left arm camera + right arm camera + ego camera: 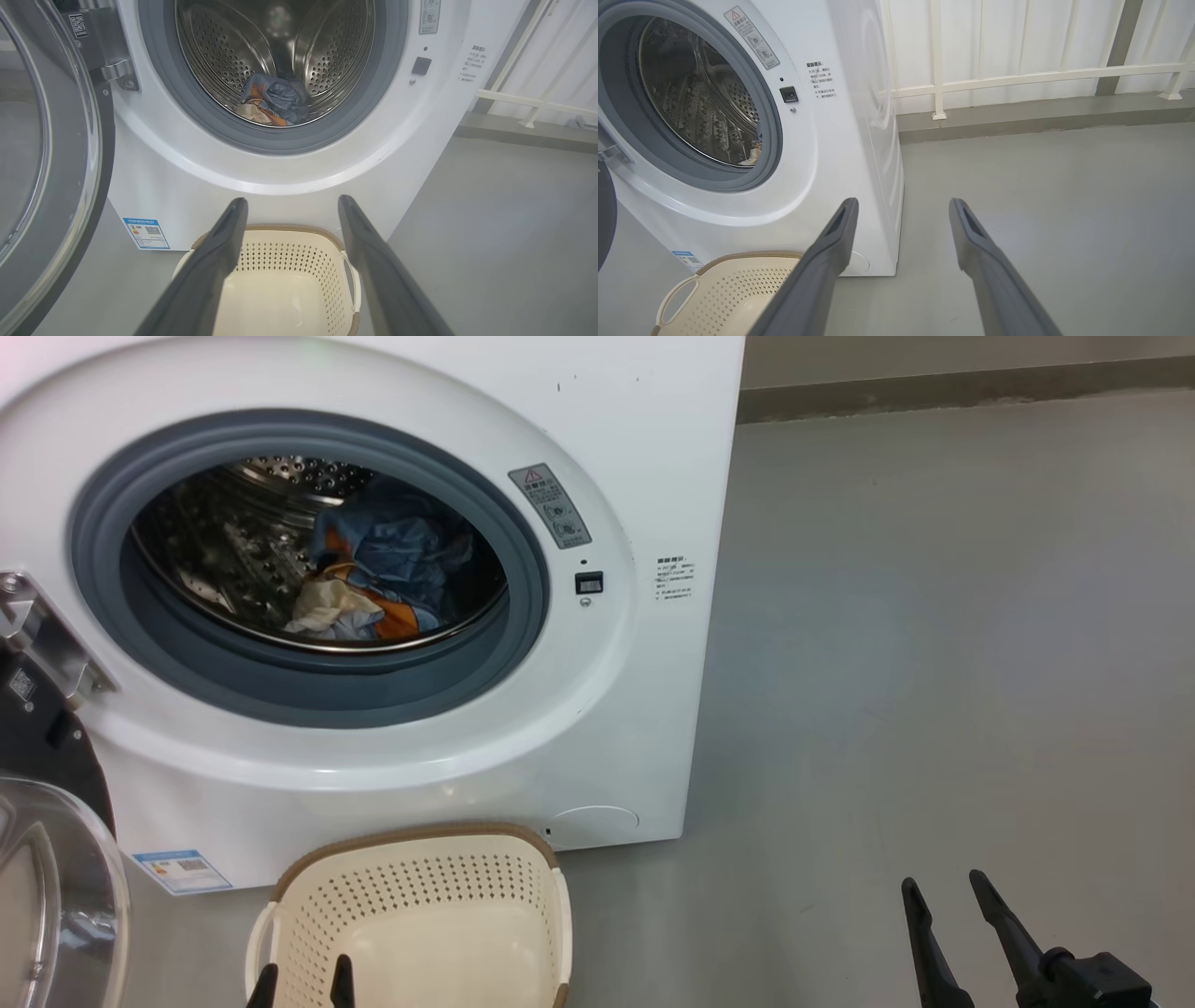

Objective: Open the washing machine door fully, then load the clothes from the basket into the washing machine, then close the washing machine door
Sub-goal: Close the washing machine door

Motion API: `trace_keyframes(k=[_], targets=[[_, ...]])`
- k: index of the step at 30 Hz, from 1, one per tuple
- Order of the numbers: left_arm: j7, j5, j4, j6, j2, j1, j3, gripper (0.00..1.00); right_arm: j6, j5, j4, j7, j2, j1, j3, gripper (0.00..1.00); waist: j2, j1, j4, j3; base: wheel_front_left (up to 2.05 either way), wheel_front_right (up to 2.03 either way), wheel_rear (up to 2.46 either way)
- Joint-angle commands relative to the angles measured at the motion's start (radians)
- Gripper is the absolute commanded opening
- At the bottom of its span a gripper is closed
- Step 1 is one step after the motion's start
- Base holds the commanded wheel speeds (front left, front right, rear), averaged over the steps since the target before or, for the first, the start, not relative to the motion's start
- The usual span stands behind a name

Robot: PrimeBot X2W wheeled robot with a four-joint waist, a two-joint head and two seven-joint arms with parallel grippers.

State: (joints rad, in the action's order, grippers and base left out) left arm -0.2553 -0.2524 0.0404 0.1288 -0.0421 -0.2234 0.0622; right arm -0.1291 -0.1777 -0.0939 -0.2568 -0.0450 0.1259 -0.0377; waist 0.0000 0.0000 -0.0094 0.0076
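The white washing machine (pixel 616 709) (pixel 154 186) (pixel 840 154) stands open, its door (pixel 47 877) (pixel 51 154) swung out to the left on a metal hinge (pixel 42 639). Light blue clothes (pixel 387 574) (pixel 273 100) with orange and white patches lie inside the steel drum. In front of the machine sits the cream basket (pixel 420 915) (pixel 285 289) (pixel 724 294), with nothing showing in it. My left gripper (pixel 303 980) (pixel 292 205) hangs open over the basket. To the right, above bare floor, my right gripper (pixel 943 887) (pixel 901 207) is open too.
Grey floor (pixel 934 663) stretches to the right of the machine. A white railing (pixel 1017 74) and a low kerb (pixel 962 387) run along the back. A blue label sticker (pixel 182 870) marks the machine's lower left corner.
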Motion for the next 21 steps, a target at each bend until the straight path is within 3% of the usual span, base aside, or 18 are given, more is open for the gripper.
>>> trace_keyframes(k=[1,12,21], targets=[[-0.006,-0.003,-0.021,0.004,-0.008,0.027,-0.033,1.0,-0.002,0.004,0.019,-0.005,-0.006,-0.004,0.024,1.0,0.0,0.0,0.001,0.001,0.0,0.0,0.0],[-0.006,0.003,-0.019,0.013,-0.008,0.028,-0.037,1.0,-0.002,0.003,0.017,-0.005,-0.006,0.002,0.023,1.0,0.0,0.0,0.0,0.008,-0.27,0.29,-0.02],[-0.006,0.001,-0.017,0.015,-0.008,0.033,-0.041,1.0,-0.002,0.005,0.015,-0.005,-0.006,-0.005,0.018,1.0,0.0,0.0,0.0,0.014,-1.45,1.45,0.0]])
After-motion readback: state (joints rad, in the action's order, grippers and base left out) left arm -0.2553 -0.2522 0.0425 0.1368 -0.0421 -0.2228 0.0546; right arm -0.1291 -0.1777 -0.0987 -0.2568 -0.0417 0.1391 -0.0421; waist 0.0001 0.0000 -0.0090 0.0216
